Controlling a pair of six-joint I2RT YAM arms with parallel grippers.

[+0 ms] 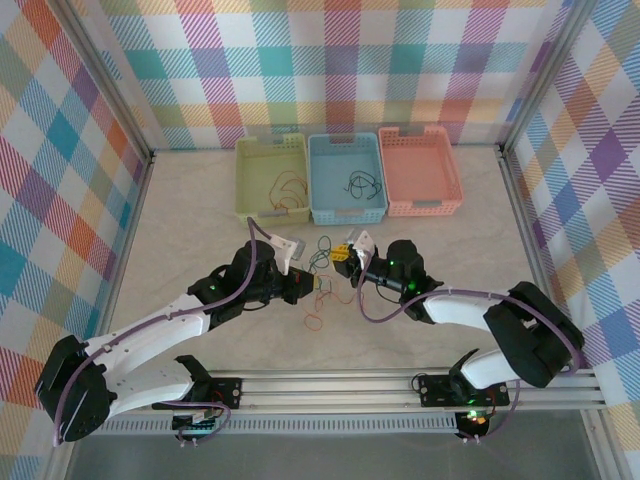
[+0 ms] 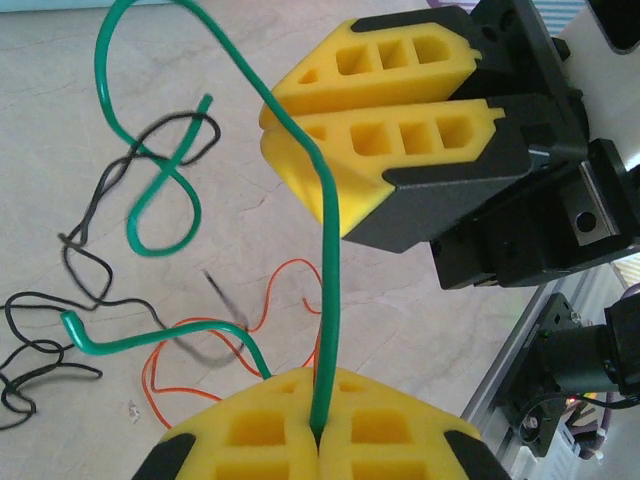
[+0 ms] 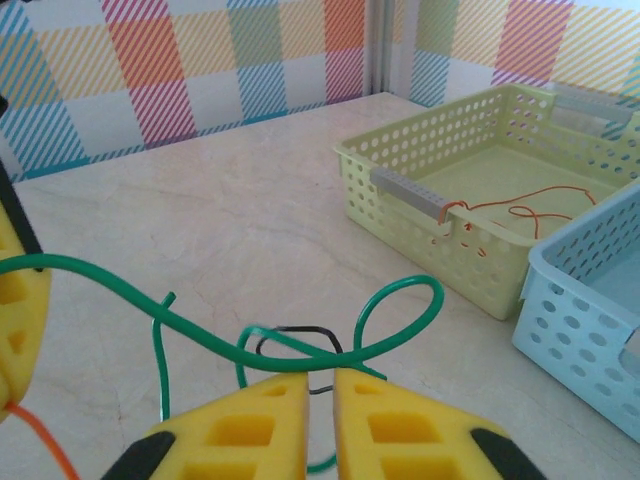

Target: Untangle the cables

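Yellow pads of left gripper [image 2: 318,428] were clamped on green cable [image 2: 326,280], which was held up in the air, prob. so it could be drawn clear of black cable [image 2: 90,265] lying below. Pads of right gripper [image 3: 320,385] were seen together beside it; what was pinched couldn't be told. Orange-red cable [image 3: 520,198] was laid in yellow-green basket [image 3: 470,255]. Pale marbled tabletop [image 1: 442,334] was seen underneath, w/ plaid walls [image 1: 350,60] around.

- Pale marble-look table [image 1: 190,220].
- Yellow-green basket [image 1: 272,141], blue basket [image 1: 345,138] and pink basket [image 1: 415,132] are set side by side at its far edge.
- Orange cable [image 1: 314,321] and black cable [image 2: 68,241] are laid loose mid-table.
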